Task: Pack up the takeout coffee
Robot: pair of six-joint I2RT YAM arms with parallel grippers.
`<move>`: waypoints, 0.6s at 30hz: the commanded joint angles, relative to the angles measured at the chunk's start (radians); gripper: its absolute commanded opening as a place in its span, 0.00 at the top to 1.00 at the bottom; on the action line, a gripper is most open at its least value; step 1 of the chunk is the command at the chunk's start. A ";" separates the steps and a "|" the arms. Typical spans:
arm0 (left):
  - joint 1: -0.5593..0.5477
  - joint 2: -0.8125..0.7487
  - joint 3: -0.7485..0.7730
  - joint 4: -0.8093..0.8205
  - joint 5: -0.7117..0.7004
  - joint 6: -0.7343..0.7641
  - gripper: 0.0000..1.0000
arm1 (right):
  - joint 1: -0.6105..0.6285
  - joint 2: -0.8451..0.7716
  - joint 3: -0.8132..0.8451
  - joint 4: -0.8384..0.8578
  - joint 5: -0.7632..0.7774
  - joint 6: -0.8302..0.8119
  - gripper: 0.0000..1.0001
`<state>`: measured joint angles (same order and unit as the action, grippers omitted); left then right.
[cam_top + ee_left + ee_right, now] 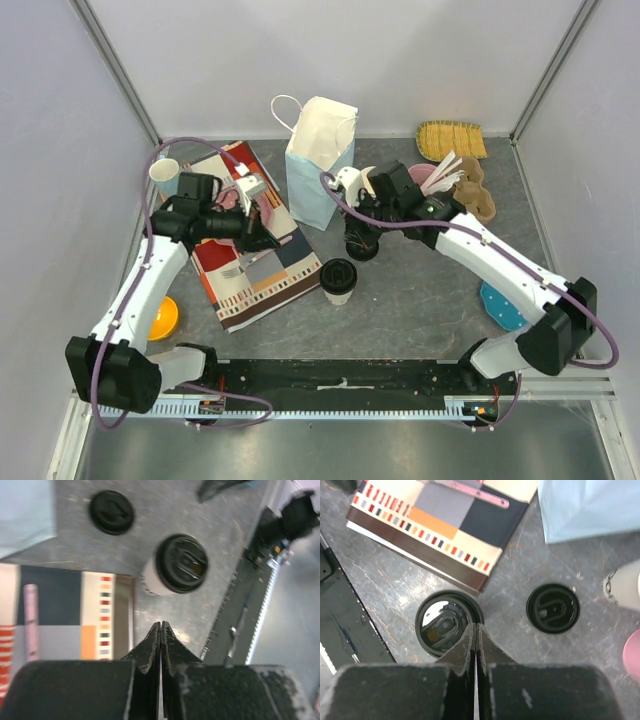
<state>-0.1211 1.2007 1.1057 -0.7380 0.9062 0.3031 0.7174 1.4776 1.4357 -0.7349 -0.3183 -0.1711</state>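
The takeout coffee (338, 280), a small white paper cup with a black lid, stands upright on the grey table in front of the light-blue paper bag (320, 160). It also shows in the left wrist view (177, 565) and the right wrist view (445, 625). My left gripper (268, 240) is shut and empty over the magazine, left of the cup (161, 625). My right gripper (357, 243) is shut and empty, above and just behind the cup; its tips (476, 626) overlap the lid's edge in the right wrist view. A loose black lid (553, 608) lies beside it on the table.
A colourful magazine (250, 245) lies left of the cup. A white cup with a blue band (165, 177) stands at far left, an orange bowl (163, 318) near left. Lidless white cups (350, 182), a pink bowl with sticks (438, 175), a bamboo mat (452, 140) and a blue object (500, 305) are on the right.
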 commanded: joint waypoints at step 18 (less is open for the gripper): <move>-0.456 0.194 -0.033 0.219 -0.107 -0.093 0.98 | -0.001 -0.131 -0.374 0.336 -0.074 0.265 1.00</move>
<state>-0.5537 1.3434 1.1152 -0.6876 0.8494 0.2874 0.7227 1.3106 1.1507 -0.4770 -0.3408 0.0669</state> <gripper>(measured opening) 0.029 0.007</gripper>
